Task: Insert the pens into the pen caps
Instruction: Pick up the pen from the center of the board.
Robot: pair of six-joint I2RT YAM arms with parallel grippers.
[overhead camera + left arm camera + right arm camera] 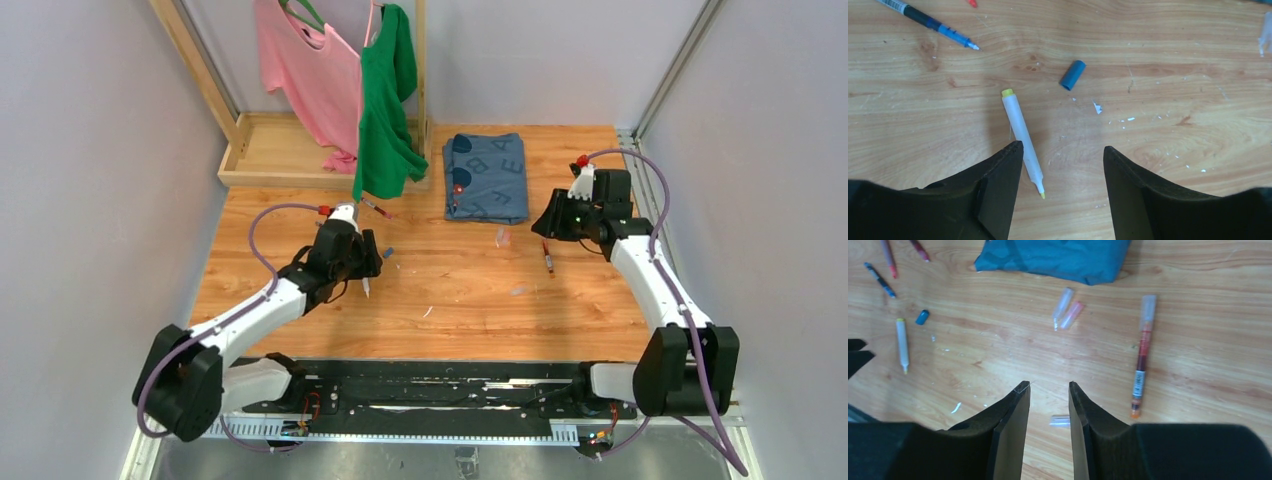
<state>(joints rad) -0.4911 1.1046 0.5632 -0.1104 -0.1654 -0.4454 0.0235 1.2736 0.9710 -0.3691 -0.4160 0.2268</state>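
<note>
Wide-open, empty left gripper (1063,148) over white pen (1022,135), yellow-tipped, uncapped, lying flat near blue cap (1072,75); right gripper (1049,386) narrowly parted, empty, well apart from that cap.

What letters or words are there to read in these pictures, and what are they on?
"B", "A", "E": big dark letters printed on the folded blue cloth, turned at odd angles; the other letters on it are unclear.
White label on the red pen: print too small to read.
White label on the blue pen: too blurred to read.
</note>
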